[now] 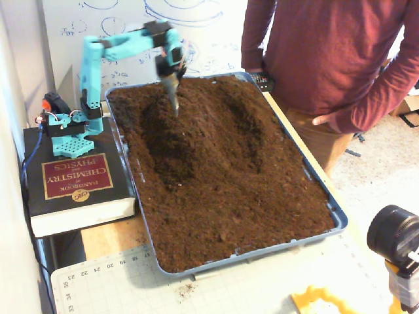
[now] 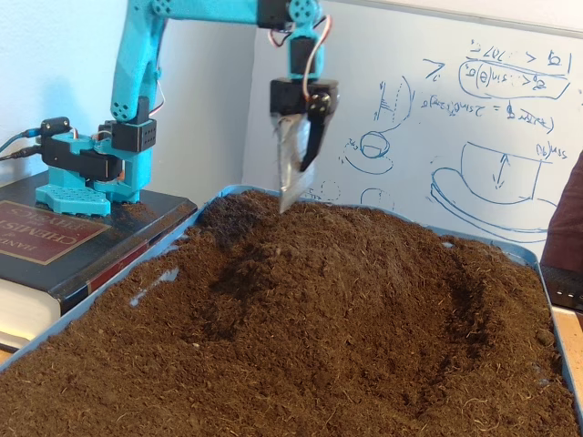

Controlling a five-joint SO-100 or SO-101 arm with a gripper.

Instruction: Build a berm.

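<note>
Hanging point-down over the far end of the tray [image 1: 334, 219], the gripper [image 2: 290, 196] carries a thin silvery scoop blade [image 2: 293, 164] fixed to one finger, with the dark second finger lying close alongside it; the gap looks narrow, with no soil in it that I can make out, though neither fixed view settles how far apart the fingers stand. The tip sits just above the soil on the far part of the berm, to the right of the left-hand furrow [image 1: 163, 140], probably so that a downward push and drag could shove loose material sideways. The berm [image 1: 206, 140] runs lengthwise down the middle of the tray between that furrow and another shadowed one on its right, fading into flatter soil toward the near end. The arm's base stands on a thick book [image 1: 75, 186], presumably to let it reach over the tray's rim.
</note>
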